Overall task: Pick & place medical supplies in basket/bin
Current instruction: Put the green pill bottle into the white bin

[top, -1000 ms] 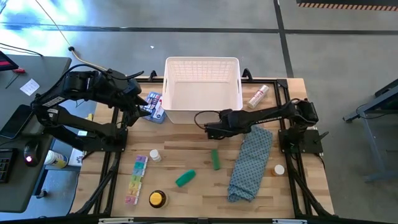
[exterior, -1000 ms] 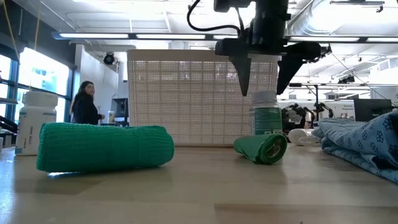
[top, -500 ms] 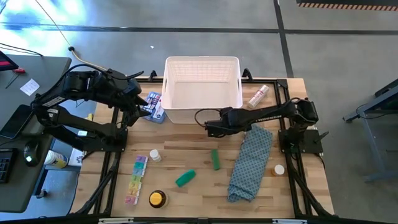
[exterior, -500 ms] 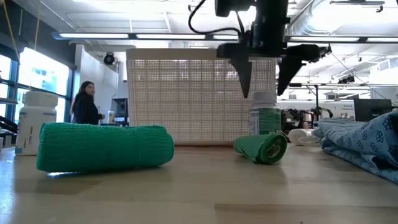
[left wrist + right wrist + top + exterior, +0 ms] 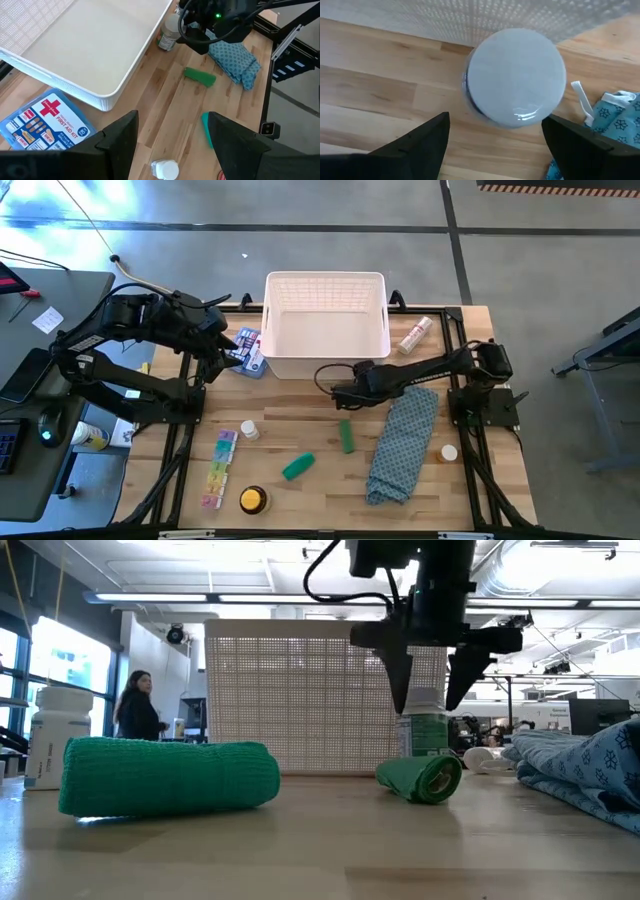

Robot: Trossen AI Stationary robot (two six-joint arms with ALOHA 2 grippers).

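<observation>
Right wrist view: white-capped bottle [image 5: 515, 77] directly beneath the wide-spread right hand [image 5: 495, 137] (not touching).

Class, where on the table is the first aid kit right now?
In the high view, the first aid kit lies flat beside the white basket's left wall, near the left gripper.

1. "FIRST AID KIT", beside a red cross, is printed on the blue-white pack [image 5: 42, 122] lying just beside the left gripper [image 5: 172, 145].
2. The smaller print on that pack, and the label on the bottle [image 5: 426, 730] under the right gripper [image 5: 432, 690], cannot be read.
</observation>
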